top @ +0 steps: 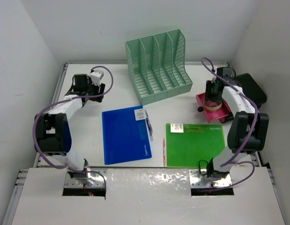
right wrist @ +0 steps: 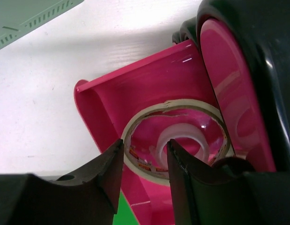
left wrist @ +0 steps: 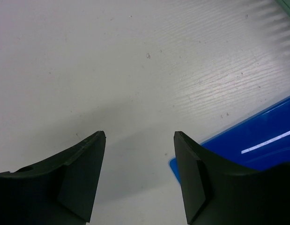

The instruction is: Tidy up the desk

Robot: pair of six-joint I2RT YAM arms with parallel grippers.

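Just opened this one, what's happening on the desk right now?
The right end effector is down in the pink tray, jaws parted around the wall of a tape roll. The left end effector hangs open above bare desk beside the blue folder. A green folder and the mint file rack sit untouched.

One table (top: 116,91) carries two folders, one blue folder (top: 125,136) and one green folder (top: 194,144); two white labels (top: 140,114) (top: 176,127), one per folder; two pens, one dark pen (top: 148,125) and one red pen (top: 164,151); one mint-green file rack (top: 159,65) with four slots; one pink tray (right wrist: 149,79); two tape rolls (right wrist: 137,159); one black object (top: 251,89). Two pincers: left pincer (left wrist: 139,134), right pincer (right wrist: 145,142).
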